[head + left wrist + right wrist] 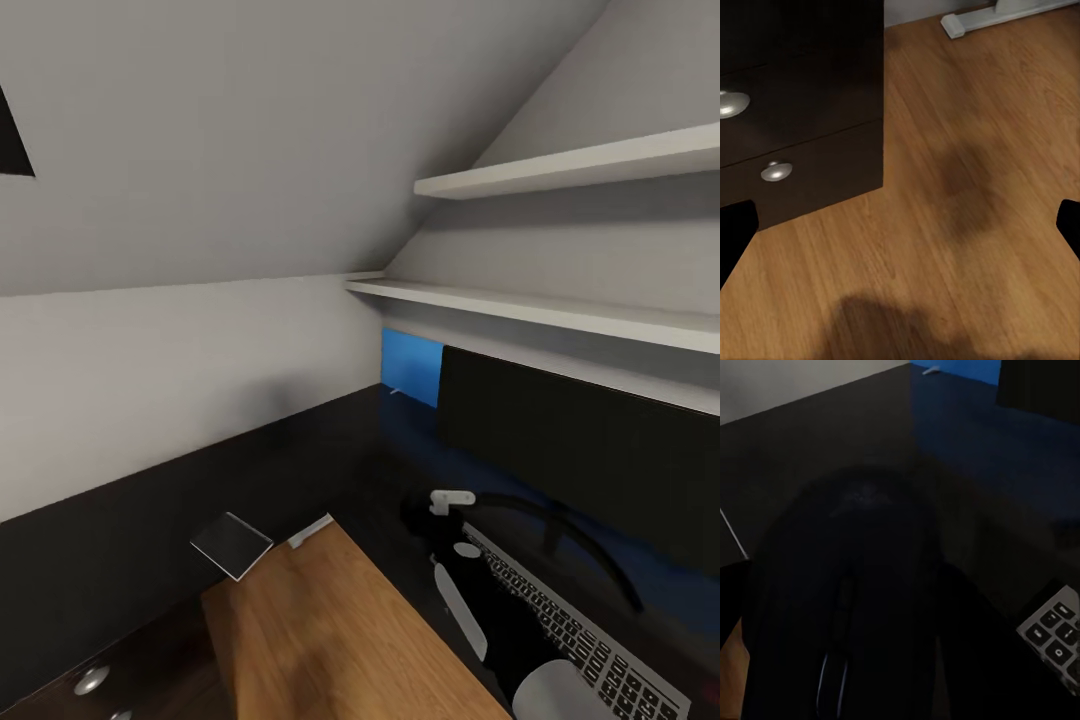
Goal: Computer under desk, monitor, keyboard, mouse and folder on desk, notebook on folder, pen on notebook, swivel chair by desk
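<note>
The right end effector (840,660) pinches the mouse (851,585) over the bench (330,450), keyboard (590,640) beside it, monitor (590,460) and blue panel beyond. Mouse, notebook, pen, chair remain. Left end effector (900,225) spread.

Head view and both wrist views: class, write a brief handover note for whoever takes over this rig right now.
Left tool: open, empty, above the wood floor beside the drawer unit.
Right tool: around the mouse, at the keyboard's end; grip unclear.
Monitor and keyboard are together on the desk. The blue panel is at the wall past the monitor's far end.
Done: monitor, keyboard.
Left: settle the mouse, move the folder beside it, stack notebook and pen, park the chair.
</note>
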You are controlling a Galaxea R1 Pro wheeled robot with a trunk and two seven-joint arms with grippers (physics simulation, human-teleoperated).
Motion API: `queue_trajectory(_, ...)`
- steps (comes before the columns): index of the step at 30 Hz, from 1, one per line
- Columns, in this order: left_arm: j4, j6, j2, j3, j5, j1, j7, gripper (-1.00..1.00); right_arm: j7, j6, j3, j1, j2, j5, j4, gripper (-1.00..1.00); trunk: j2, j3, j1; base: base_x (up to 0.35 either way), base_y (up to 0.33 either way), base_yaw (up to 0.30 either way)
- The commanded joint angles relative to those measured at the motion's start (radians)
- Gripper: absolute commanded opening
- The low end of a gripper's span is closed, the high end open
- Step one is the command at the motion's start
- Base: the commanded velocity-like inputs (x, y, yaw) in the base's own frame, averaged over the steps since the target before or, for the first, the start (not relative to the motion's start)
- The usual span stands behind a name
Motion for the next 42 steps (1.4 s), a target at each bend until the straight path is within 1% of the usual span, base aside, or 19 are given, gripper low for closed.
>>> queue_trajectory(1, -0.001, -0.002, 0.0, 0.0, 0.01, 0.0, 0.001, 1.0, -0.013, -0.001, 0.003, -0.014, 0.003, -0.014, 0.12, -1.0, -0.001, -0.001, 0.0, 0.0, 0.0, 0.0)
queue_trajectory(2, -0.001, -0.002, 0.0, 0.0, 0.01, 0.0, 0.001, 1.0, -0.013, -0.003, 0.003, -0.02, 0.004, -0.014, 0.134, -1.0, -0.001, -0.001, 0.0, 0.0, 0.0, 0.0)
queue_trajectory(3, -0.001, -0.002, 0.0, 0.0, 0.01, 0.0, 0.001, 1.0, -0.016, -0.018, 0.002, -0.089, 0.004, -0.016, 0.206, -1.0, -0.001, -0.001, 0.0, 0.0, 0.0, 0.0)
queue_trajectory(4, -0.001, -0.002, 0.0, 0.0, 0.01, 0.0, 0.001, 1.0, -0.016, -0.019, 0.002, -0.102, 0.004, -0.016, 0.218, -1.0, -0.001, -0.001, 0.0, 0.0, 0.0, 0.0)
queue_trajectory(5, -0.001, -0.002, 0.0, 0.0, 0.009, 0.0, 0.001, 1.0, -0.017, -0.022, 0.002, -0.143, 0.01, -0.016, 0.263, -1.0, -0.001, -0.001, 0.0, 0.0, 0.0, 0.0)
queue_trajectory(8, -0.001, -0.002, 0.0, 0.0, 0.009, 0.0, 0.001, 1.0, -0.018, -0.032, -0.002, -0.24, 0.032, -0.016, 0.398, -1.0, -0.001, -0.001, 0.0, 0.0, 0.0, 0.0)
queue_trajectory(9, -0.001, -0.002, 0.0, 0.0, 0.009, 0.0, 0.001, 1.0, -0.019, -0.048, -0.003, -0.275, 0.038, -0.016, 0.455, -1.0, -0.001, -0.001, 0.0, 0.0, 0.0, 0.0)
queue_trajectory(10, -0.001, -0.002, 0.0, 0.0, 0.009, 0.0, 0.001, 1.0, -0.02, -0.089, -0.003, -0.322, 0.043, -0.017, 0.537, -1.0, -0.001, -0.001, 0.0, 0.0, 0.0, 0.0)
queue_trajectory(11, -0.001, -0.002, 0.0, 0.0, 0.009, 0.0, 0.001, 1.0, -0.02, -0.119, -0.004, -0.344, 0.045, -0.017, 0.577, -1.0, -0.001, -0.001, 0.0, 0.0, 0.0, 0.0)
queue_trajectory(13, -0.001, -0.002, 0.0, 0.0, 0.009, 0.0, 0.001, 1.0, -0.02, -0.152, -0.003, -0.367, 0.05, -0.019, 0.621, -1.0, -0.001, -0.001, 0.0, 0.0, 0.0, 0.0)
queue_trajectory(16, -0.001, -0.002, 0.0, 0.0, 0.009, 0.0, 0.001, 1.0, -0.02, -0.168, -0.003, -0.378, 0.058, -0.02, 0.648, -1.0, -0.001, -0.001, 0.0, 0.0, 0.0, 0.0)
queue_trajectory(19, -0.001, -0.002, -0.001, 0.0, 0.009, 0.0, 0.001, 1.0, -0.02, -0.173, -0.017, -0.382, 0.062, -0.03, 0.683, -1.0, -0.001, -0.001, 0.0, 0.0, 0.0, 0.0)
queue_trajectory(21, -0.001, -0.003, -0.002, -0.002, 0.008, 0.0, 0.0, 1.0, -0.02, -0.174, -0.033, -0.383, 0.065, -0.053, 0.714, -1.0, -0.001, -0.001, 0.0, 0.0, 0.0, 0.0)
queue_trajectory(22, -0.002, -0.004, -0.002, -0.003, 0.007, 0.0, 0.0, 1.0, -0.019, -0.175, -0.043, -0.384, 0.076, -0.08, 0.745, -1.0, -0.001, -0.001, 0.0, 0.0, 0.0, 0.0)
queue_trajectory(24, -0.002, -0.006, -0.002, -0.004, 0.007, 0.0, 0.0, 1.0, -0.019, -0.176, -0.046, -0.384, 0.086, -0.091, 0.76, -1.0, -0.001, -0.001, 0.0, 0.0, 0.0, 0.0)
queue_trajectory(25, -0.002, -0.03, -0.002, -0.004, 0.008, 0.0, -0.001, 1.0, -0.02, -0.176, -0.048, -0.384, 0.091, -0.095, 0.767, -1.0, -0.001, -0.001, 0.0, 0.113, 0.0, 0.0)
queue_trajectory(30, -0.001, -0.05, -0.002, -0.004, 0.008, 0.0, -0.003, 1.0, -0.016, -0.179, -0.05, -0.384, 0.091, -0.094, 0.77, -1.0, -0.001, -0.001, 0.0, 0.221, 0.0, 0.0)
queue_trajectory(35, -0.001, -0.052, -0.003, -0.005, 0.009, 0.0, -0.004, 1.0, -0.011, -0.163, -0.048, -0.384, 0.089, -0.094, 0.769, -1.0, -0.001, -0.001, 0.0, 0.155, 0.0, 0.0)
queue_trajectory(42, -0.001, -0.054, -0.004, -0.006, 0.007, 0.0, -0.005, 1.0, -0.011, -0.154, -0.05, -0.384, 0.089, -0.094, 0.771, -1.0, -0.001, -0.001, 0.0, 0.271, 0.0, 0.0)
